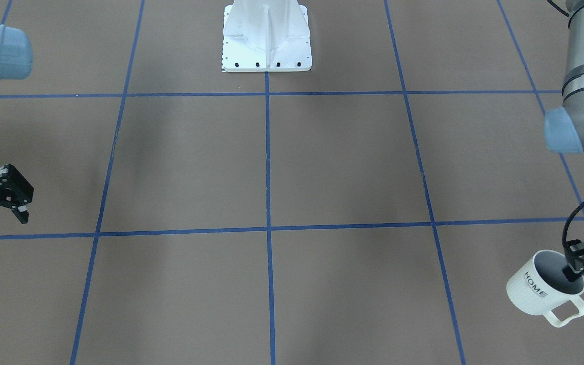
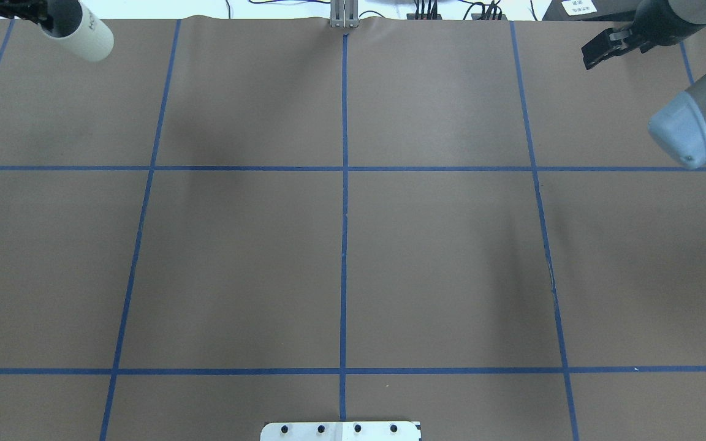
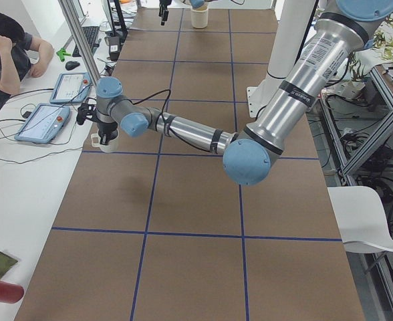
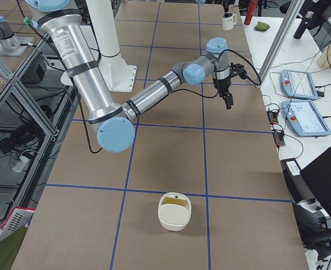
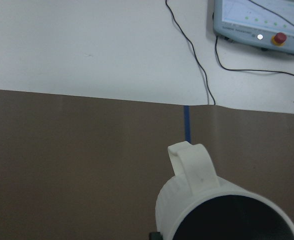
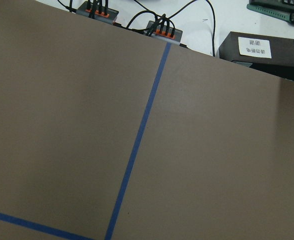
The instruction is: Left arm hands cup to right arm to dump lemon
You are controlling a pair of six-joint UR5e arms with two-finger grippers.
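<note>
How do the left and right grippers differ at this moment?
The left gripper has its jaws shut on the rim of the cup, which is tilted; the right gripper holds nothing. The left gripper hangs at the left end of the table, the right gripper at the opposite end. Both are raised above the table, near its operator-side edge.

1 cup [image 1: 530,291], 2 hands [image 1: 573,274] [image 1: 24,207], 1 tub [image 4: 174,221].
</note>
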